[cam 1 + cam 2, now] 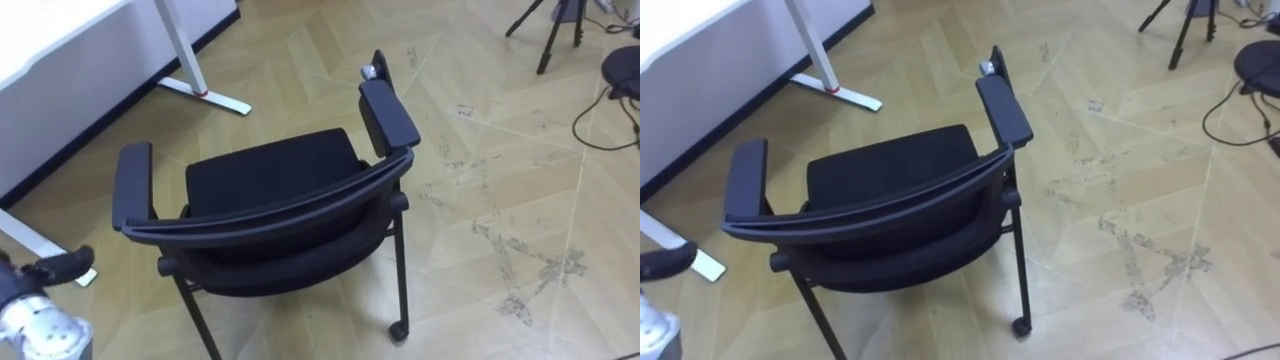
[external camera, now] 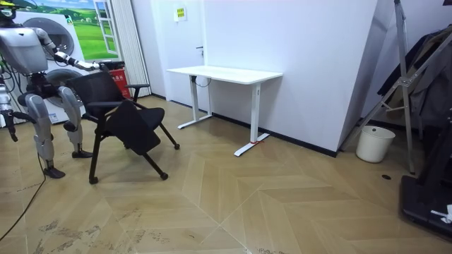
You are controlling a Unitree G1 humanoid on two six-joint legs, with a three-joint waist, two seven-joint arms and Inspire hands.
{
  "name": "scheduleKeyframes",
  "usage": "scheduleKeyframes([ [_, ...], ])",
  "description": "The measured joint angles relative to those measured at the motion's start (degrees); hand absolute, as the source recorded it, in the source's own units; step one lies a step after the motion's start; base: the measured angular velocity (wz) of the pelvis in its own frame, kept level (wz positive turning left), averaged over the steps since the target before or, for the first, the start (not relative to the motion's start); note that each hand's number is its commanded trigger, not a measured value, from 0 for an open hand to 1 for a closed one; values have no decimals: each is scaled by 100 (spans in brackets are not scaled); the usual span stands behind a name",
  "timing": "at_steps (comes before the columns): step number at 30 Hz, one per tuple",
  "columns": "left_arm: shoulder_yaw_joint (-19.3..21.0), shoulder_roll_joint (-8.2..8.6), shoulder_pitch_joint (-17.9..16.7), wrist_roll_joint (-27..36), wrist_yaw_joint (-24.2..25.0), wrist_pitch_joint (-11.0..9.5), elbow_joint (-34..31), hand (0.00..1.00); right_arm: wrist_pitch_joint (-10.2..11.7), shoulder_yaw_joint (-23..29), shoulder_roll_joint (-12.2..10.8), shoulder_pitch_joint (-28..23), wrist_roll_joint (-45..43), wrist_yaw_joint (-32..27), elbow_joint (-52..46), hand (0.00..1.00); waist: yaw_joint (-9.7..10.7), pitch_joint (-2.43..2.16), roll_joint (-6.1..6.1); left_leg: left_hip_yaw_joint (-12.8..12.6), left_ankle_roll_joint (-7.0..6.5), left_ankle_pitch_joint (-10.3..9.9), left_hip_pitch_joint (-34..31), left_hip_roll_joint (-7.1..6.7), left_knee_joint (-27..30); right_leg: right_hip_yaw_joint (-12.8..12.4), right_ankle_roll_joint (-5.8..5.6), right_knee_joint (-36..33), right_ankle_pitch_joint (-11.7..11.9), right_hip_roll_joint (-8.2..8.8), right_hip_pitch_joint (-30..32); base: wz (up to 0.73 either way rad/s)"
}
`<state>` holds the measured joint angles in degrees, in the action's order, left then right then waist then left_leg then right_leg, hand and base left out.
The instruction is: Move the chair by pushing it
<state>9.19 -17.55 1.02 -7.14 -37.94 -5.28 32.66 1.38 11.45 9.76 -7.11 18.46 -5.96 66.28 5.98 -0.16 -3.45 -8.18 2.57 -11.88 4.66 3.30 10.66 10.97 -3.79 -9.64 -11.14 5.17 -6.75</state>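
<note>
We found the chair (image 1: 270,180) standing on the parquet floor (image 1: 480,150) directly in front of the robot. Its seat faced away towards the white desk (image 1: 60,40) and its curved backrest (image 1: 270,215) was the part nearest to us. In the room view the robot stood upright behind the chair, with the desk well beyond it. The left hand (image 1: 60,268) showed low at the left, below and just outside the armrest (image 1: 132,185) on that side. Its dark fingers were stretched out roughly level and held nothing, and a clear gap of floor lay between them and the chair frame. The right hand (image 2: 8,118) hung by the robot's side at the room view's left edge, too small for us to tell how its fingers stood. We judged the task to be at the reach. The robot was lined up behind the chair, but nothing was in contact and no push had begun. The next move, as we read it, called for carrying the left hand up and inward onto the top rail of the backrest. A push from one end alone would likely swing the chair round rather than send it straight, so we thought a flat, central press towards the desk the safer choice.
</note>
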Motion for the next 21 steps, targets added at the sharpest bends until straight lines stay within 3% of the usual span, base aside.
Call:
scheduleKeyframes([
  [7,-307,9,32,-961,23,41,-598,0,-23,-174,3,19,72,85,32,0,40,4,6,45,0,0,-44,-3,23,25,2,4,1,-1,6,3],
  [11,-318,21,41,-1416,40,165,-924,0,-30,-155,-9,42,147,186,47,0,73,3,-10,75,-1,1,-102,-9,35,34,2,4,2,0,34,6],
  [21,-875,21,49,-2206,647,251,-1585,0,-29,-152,-3,188,251,364,73,0,213,29,-137,81,-1,1,-97,-8,13,38,3,9,2,1,31,1],
])
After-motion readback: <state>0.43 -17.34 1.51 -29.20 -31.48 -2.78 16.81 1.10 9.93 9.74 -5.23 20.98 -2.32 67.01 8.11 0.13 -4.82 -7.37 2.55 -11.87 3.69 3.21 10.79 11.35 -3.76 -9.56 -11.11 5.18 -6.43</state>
